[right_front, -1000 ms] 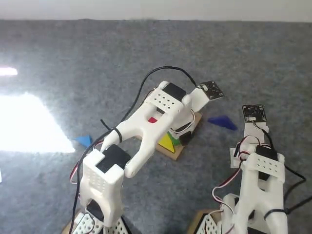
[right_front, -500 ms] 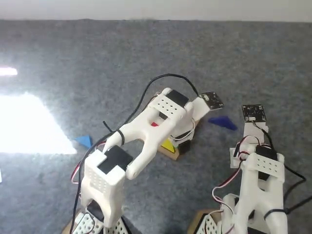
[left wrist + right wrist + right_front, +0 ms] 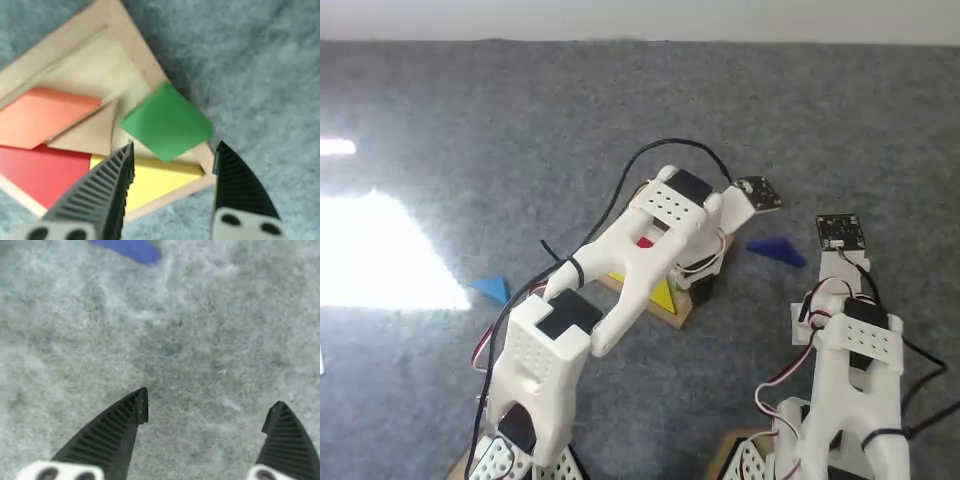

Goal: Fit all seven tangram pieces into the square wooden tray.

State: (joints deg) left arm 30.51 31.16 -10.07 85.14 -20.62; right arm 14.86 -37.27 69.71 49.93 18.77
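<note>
Your left gripper (image 3: 175,146), fingers apart, hangs over the green square (image 3: 167,122), which lies askew on the wooden tray (image 3: 137,55) rim. Nudge it carelessly and it may slide off. Your right gripper (image 3: 210,396) gapes empty, with the blue triangle (image 3: 778,250) at the tray's three o'clock.

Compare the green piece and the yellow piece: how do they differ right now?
The green piece is a square; the yellow piece looks triangular and is partly hidden by the left gripper. Green sits skewed over the rim of the tray, not seated; yellow lies flat inside the tray, against the red piece. Shared: both are at the same tray corner, and the open gripper holds neither.
</note>
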